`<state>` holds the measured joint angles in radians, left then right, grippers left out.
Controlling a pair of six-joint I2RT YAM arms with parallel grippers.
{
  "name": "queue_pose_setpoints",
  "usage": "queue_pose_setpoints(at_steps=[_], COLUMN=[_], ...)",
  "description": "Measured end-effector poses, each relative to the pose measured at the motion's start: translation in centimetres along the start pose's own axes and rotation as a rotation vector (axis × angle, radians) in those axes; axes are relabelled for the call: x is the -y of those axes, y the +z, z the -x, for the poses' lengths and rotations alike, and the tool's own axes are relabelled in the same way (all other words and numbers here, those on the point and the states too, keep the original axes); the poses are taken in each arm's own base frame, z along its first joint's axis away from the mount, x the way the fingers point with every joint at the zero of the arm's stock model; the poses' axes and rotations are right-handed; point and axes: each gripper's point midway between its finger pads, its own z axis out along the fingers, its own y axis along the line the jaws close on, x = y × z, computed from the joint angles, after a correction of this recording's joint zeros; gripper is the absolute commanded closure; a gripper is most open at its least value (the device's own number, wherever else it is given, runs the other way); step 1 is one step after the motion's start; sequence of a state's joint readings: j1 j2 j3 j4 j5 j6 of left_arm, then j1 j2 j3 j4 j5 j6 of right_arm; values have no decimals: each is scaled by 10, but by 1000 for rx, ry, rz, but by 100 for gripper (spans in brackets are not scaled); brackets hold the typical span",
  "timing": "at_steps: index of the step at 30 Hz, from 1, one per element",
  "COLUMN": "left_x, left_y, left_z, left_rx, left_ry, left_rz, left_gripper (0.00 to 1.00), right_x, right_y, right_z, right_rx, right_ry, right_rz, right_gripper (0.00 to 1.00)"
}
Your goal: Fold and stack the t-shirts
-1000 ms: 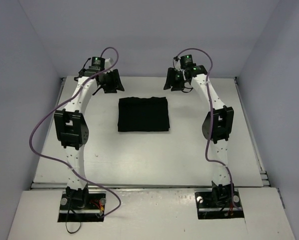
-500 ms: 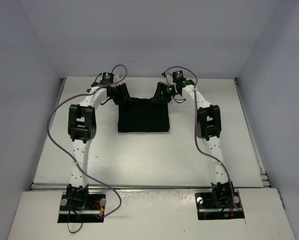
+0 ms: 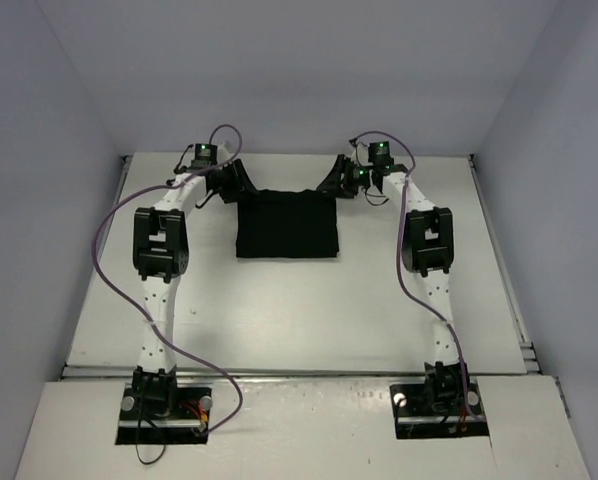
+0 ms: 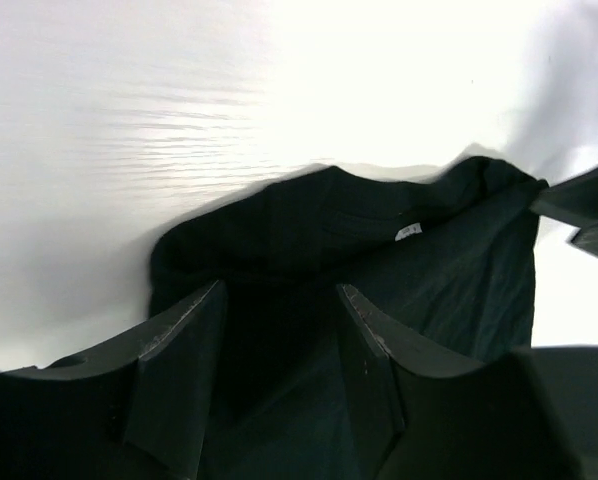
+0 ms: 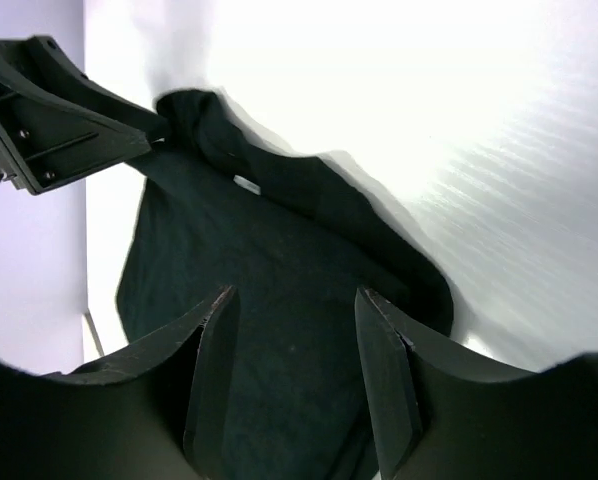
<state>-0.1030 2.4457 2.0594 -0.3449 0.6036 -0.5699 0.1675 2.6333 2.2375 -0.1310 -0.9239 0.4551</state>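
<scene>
The black t-shirt (image 3: 287, 228) lies folded into a rough rectangle on the white table (image 3: 279, 320), in the far middle part of it, between the two arms and well away from their bases. Its near edge and sides lie flat and straight. Its far edge is about as wide as the near edge, and each corner runs up to a claw. In the left wrist view the far edge rises off the tabletop in a dark hump that casts a soft shadow, and a small white label (image 4: 407, 232) shows inside the neckline. The left gripper (image 4: 279, 300) is at the far left corner. Its two fingers stand partway apart with folded black cloth filling the gap between them, and the right wrist view shows that corner bunched at its tip, but it is not yet grasping the t-shirt. The right gripper (image 5: 294, 300) is at the far right corner in the same way, with its fingers partway apart, cloth between them and the corner at its tip, and it too is not yet grasping the t-shirt. The left arm (image 3: 159, 250) and the right arm (image 3: 427, 245) both reach forward along the sides of the table, each trailing a purple cable (image 3: 104, 250). Pale grey-blue walls (image 3: 299, 70) close in the table on three sides.
</scene>
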Motion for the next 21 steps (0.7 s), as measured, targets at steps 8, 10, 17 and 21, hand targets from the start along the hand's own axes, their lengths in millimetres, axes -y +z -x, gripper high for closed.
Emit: queue_pose_setpoints(at_steps=[8, 10, 17, 21], left_x=[54, 84, 130, 89], left_y=[-75, -97, -93, -42], left_z=[30, 32, 11, -12], left_rx=[120, 153, 132, 35], left_ry=[86, 130, 192, 121], left_rz=[-26, -71, -204, -171], left_gripper=[55, 58, 63, 64], right_x=[-54, -73, -98, -74], right_y=[-39, -49, -48, -27], right_z=[23, 24, -18, -75], right_rx=[68, 80, 23, -92], right_ry=[-53, -76, -93, -28], right_rz=[15, 25, 37, 5], right_gripper=[52, 53, 56, 57])
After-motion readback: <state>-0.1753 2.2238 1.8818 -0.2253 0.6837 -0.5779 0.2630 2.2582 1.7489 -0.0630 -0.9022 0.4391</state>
